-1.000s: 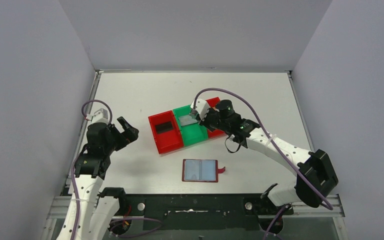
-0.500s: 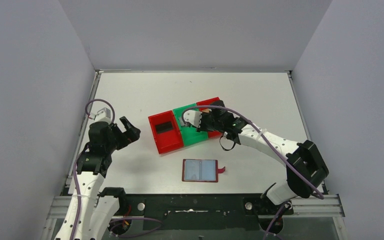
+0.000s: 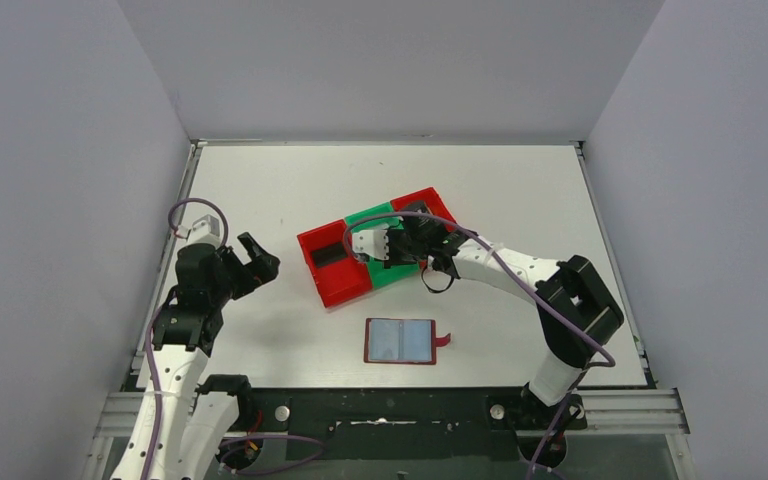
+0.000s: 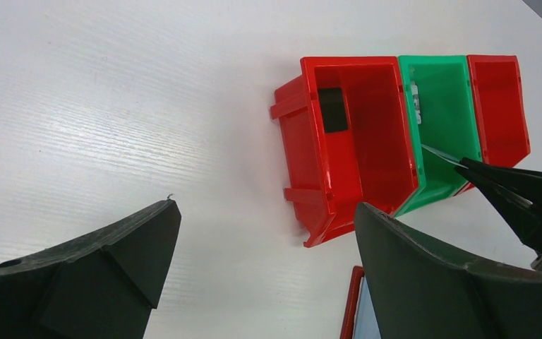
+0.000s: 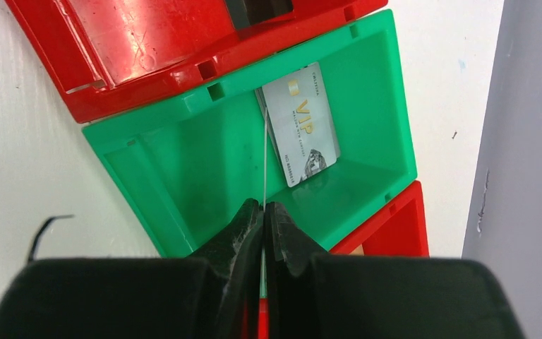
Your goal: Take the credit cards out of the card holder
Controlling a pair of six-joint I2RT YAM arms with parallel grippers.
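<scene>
The dark red card holder (image 3: 401, 341) lies open on the table near the front, blue-grey pockets up. My right gripper (image 5: 264, 206) is shut on a thin card (image 5: 265, 155), seen edge-on, and holds it over the green bin (image 5: 162, 169). A silver-grey VIP card (image 5: 302, 123) lies in that bin. A black card (image 3: 328, 254) lies in the left red bin (image 3: 345, 285). My left gripper (image 4: 265, 208) is open and empty above bare table, left of the bins. In the top view the right gripper (image 3: 388, 250) is over the green bin (image 3: 380, 272).
A second red bin (image 3: 422, 203) adjoins the green one on the right. All three bins stand in a row mid-table. The left gripper (image 3: 253, 262) hovers near the table's left side. Walls enclose the table on three sides.
My right gripper has moved left and down over the green bin, card still held. The left arm has barely moved.
</scene>
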